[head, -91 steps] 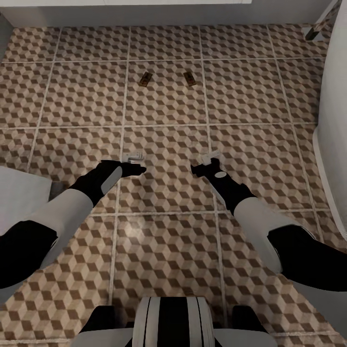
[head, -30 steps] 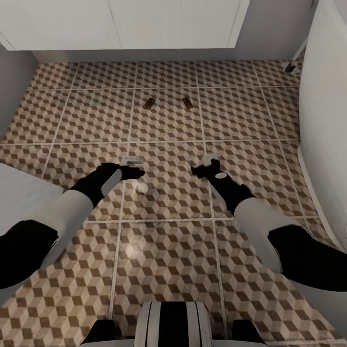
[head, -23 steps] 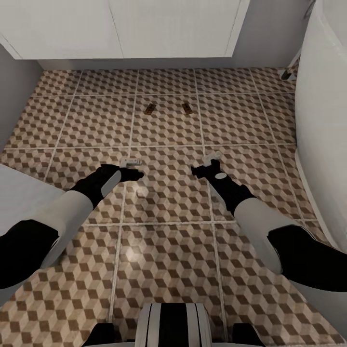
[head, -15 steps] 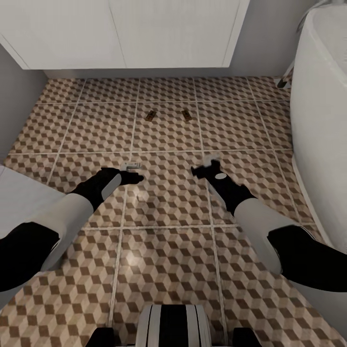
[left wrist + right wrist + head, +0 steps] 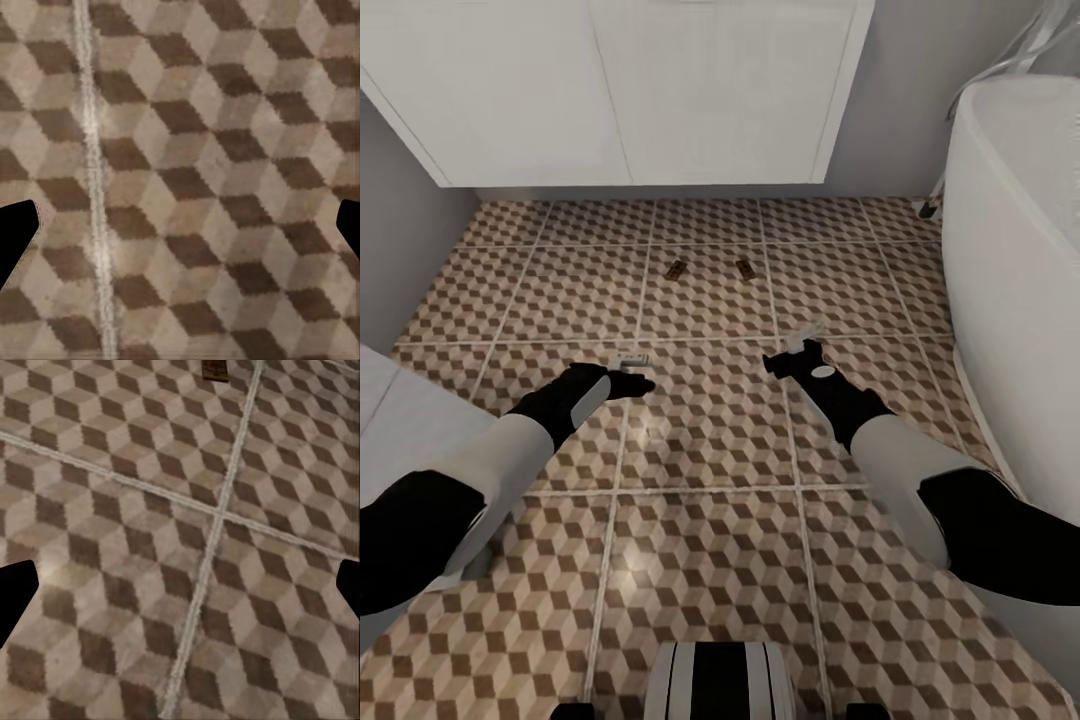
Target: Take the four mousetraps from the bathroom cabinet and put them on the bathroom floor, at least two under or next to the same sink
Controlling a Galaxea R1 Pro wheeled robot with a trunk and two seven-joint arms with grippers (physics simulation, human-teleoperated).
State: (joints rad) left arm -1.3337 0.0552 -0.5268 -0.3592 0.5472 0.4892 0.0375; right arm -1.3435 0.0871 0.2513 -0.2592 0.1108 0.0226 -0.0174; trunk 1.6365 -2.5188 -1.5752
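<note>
Tan mousetraps (image 5: 676, 269) (image 5: 746, 267) lie on bathroom floor (image 5: 700, 520) near sink (image 5: 630, 90); my left claw (image 5: 632, 362) and right claw (image 5: 800, 345) spread apart, empty.

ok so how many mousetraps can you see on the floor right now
2. One mousetrap lies on the bathroom floor in front of the white vanity; the other mousetrap lies beside it, apart. More may sit out of view.

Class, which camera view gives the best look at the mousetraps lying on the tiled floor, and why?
The head view: both mousetraps lie whole on the bathroom floor before the white vanity. The right wrist view cuts one mousetrap off at the picture's edge.
</note>
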